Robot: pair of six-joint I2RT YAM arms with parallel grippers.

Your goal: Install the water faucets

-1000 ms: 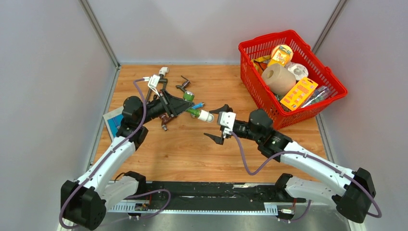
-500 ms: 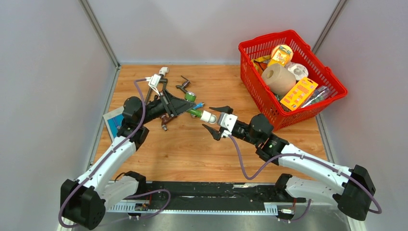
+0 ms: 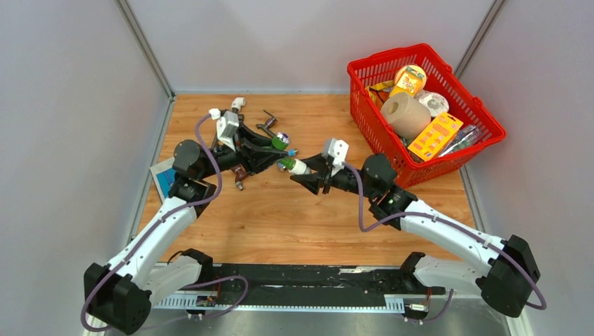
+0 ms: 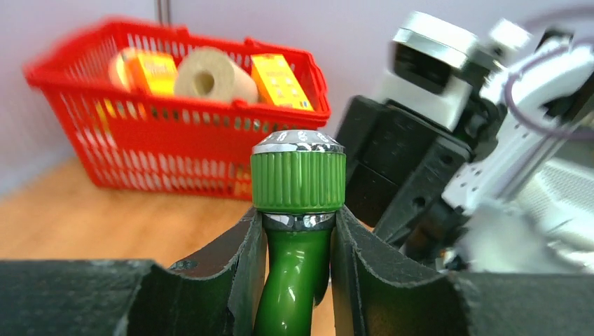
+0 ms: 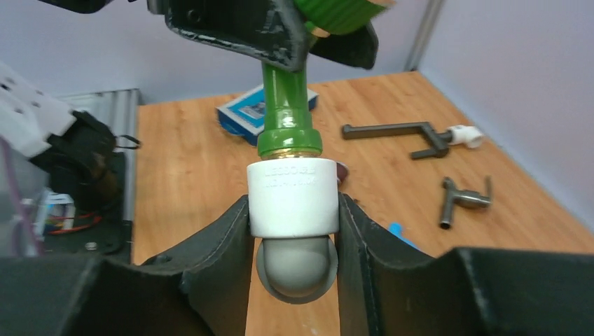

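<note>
My left gripper (image 4: 298, 227) is shut on the neck of a green water faucet (image 4: 297, 180), just below its ribbed knob. The faucet's threaded end sits in a white elbow pipe fitting (image 5: 293, 195). My right gripper (image 5: 294, 213) is shut on that fitting, one finger pressed on each side. In the top view the two grippers meet mid-table, left (image 3: 270, 155) and right (image 3: 310, 173), with the green faucet (image 3: 283, 164) and the fitting (image 3: 300, 168) between them. A brown faucet (image 3: 240, 175), a blue faucet (image 3: 288, 152) and a dark grey faucet (image 3: 267, 124) lie on the wood nearby.
A red basket (image 3: 385, 57) full of groceries stands at the back right. A flat blue and white box lies at the left edge under my left arm. Another white elbow (image 3: 238, 103) lies at the back. A small metal tap (image 5: 462, 199) lies behind the left gripper.
My right gripper moved up and left to the white fitting and closed its wide-open jaws on it. My left gripper turned slightly while keeping the green faucet.
</note>
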